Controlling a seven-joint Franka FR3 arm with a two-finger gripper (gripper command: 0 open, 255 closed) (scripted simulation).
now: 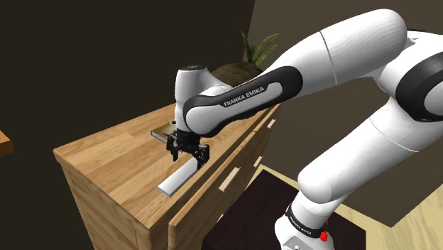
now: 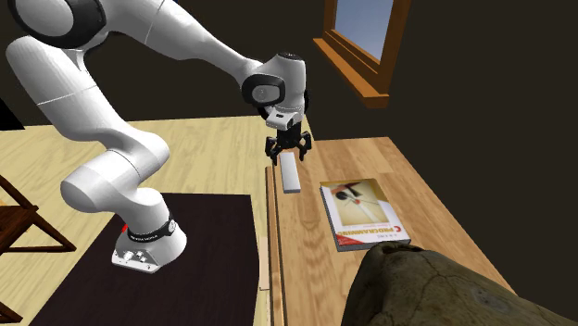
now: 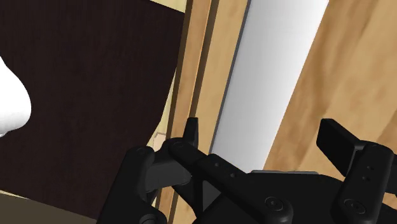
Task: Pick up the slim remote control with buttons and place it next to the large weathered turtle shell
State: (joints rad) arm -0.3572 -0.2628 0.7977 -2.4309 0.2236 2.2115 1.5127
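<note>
From where I stand the job has barely begun: the slim white remote control [image 1: 179, 177] lies flat on the wooden dresser [image 1: 106, 153], well apart from the weathered turtle shell [image 2: 426, 287], with a book [image 2: 363, 215] lying roughly between them. The black gripper [image 2: 289, 151] hangs low over one end of the remote, fingers spread to either side and clamped on nothing (closing, lifting and the carry to the shell all look left to do). The only writing I can read is "FRANKA EMIKA" on the arm [image 1: 245, 94]; the book's red title is too small to make out.
</note>
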